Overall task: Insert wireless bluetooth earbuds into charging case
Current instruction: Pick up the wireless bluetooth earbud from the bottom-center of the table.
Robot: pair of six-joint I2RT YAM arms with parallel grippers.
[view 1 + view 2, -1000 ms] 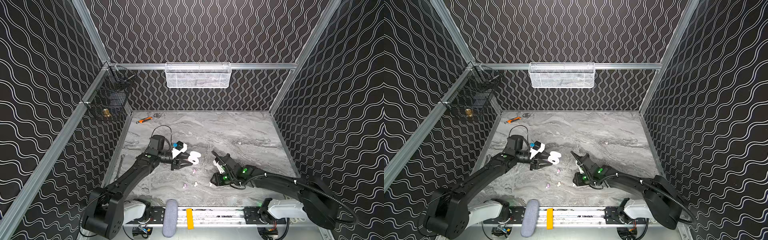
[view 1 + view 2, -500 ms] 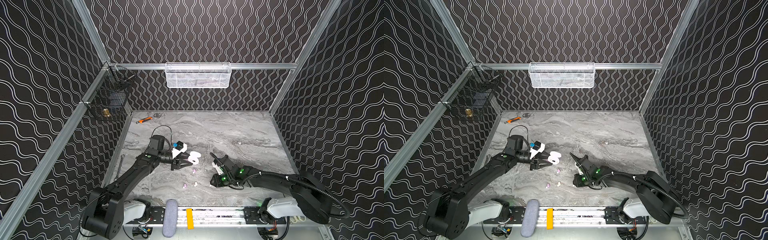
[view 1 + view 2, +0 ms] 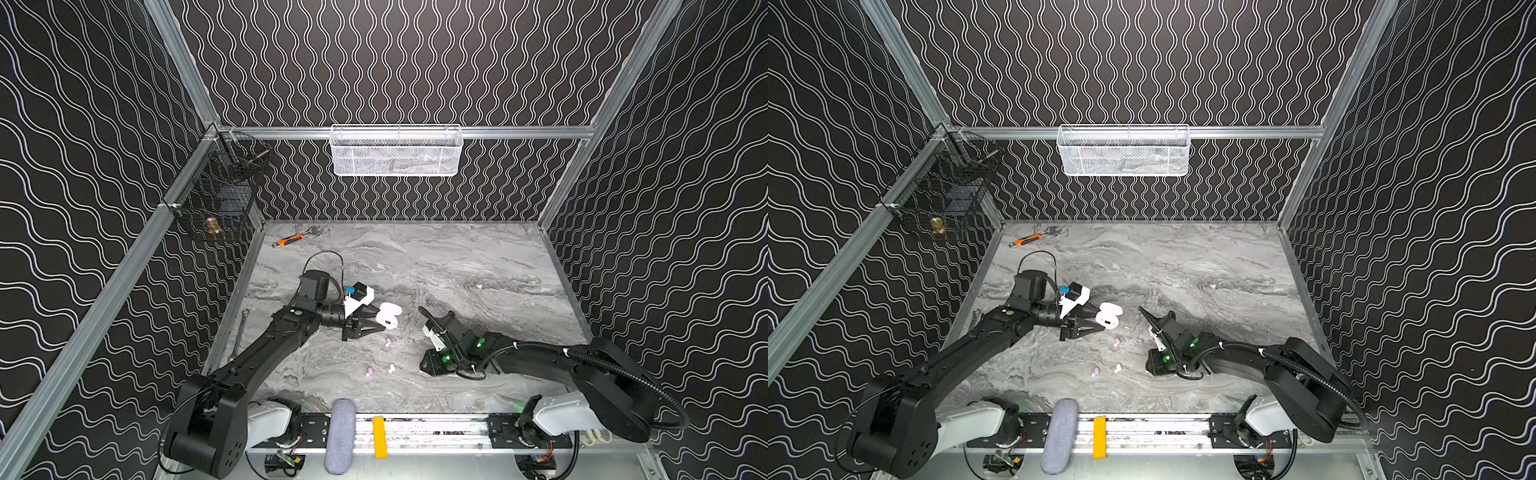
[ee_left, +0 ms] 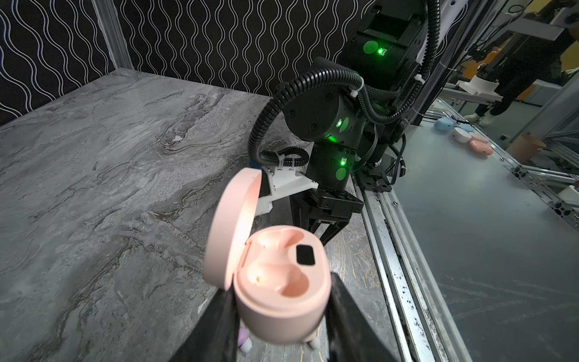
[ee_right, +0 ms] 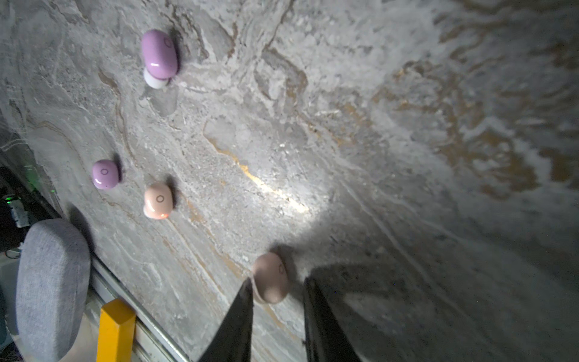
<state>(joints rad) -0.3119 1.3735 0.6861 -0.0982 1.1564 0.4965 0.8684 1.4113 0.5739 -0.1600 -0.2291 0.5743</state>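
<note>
the grey marbled table [image 3: 457, 266] carries the scene, and every place here is given from the open pink charging case [image 4: 282, 301]; the left arm [image 3: 266, 353] reaches to the case from the robot's left, while the right arm [image 3: 540, 365] lies low to the robot's right of the case and closer to the robot; the left gripper [image 3: 379, 320] is clenched on the case body, one black finger on each side; the right gripper [image 5: 278, 282] points down at the table with its jaws parted around a pale peach earbud [image 5: 271, 277], one finger touching it and a thin gap on the other side, so it is not clamped; the case is held clear of the table, its lid swung up, two moulded wells and a small dark square showing; the other wireless bluetooth earbuds lie loose on the table on the robot's side of the case, a lilac earbud [image 3: 388, 342] nearest to it, then a second lilac earbud [image 3: 369, 371] and a second pale peach earbud [image 3: 391, 368] side by side farther off, all apart from one another and outside the case
</note>
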